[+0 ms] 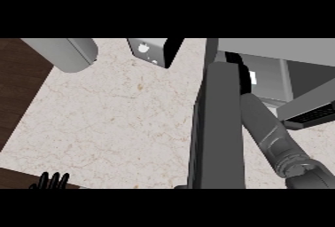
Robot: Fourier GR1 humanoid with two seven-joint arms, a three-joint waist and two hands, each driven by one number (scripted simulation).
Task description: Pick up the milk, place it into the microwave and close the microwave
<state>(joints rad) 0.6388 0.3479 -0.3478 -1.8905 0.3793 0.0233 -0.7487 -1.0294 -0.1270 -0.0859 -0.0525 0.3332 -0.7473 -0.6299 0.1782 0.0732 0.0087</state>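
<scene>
The microwave [288, 53] stands at the right with its dark door [219, 128] swung open toward me. My right forearm [268, 128] rises from the lower right and goes into the opening behind the door. A dark shape at its end is my right hand [235, 59], mostly hidden by the door's top edge. A narrow white strip [252, 77] beside the wrist may be the milk; I cannot tell whether the hand holds it. My left hand [52, 181] rests open at the lower left edge, fingers up.
A grey box with a white mark [147, 48] stands at the counter's back middle. A grey rounded object [65, 52] sits at the back left. Dark wood [16, 80] borders the pale marble counter [111, 115] on the left.
</scene>
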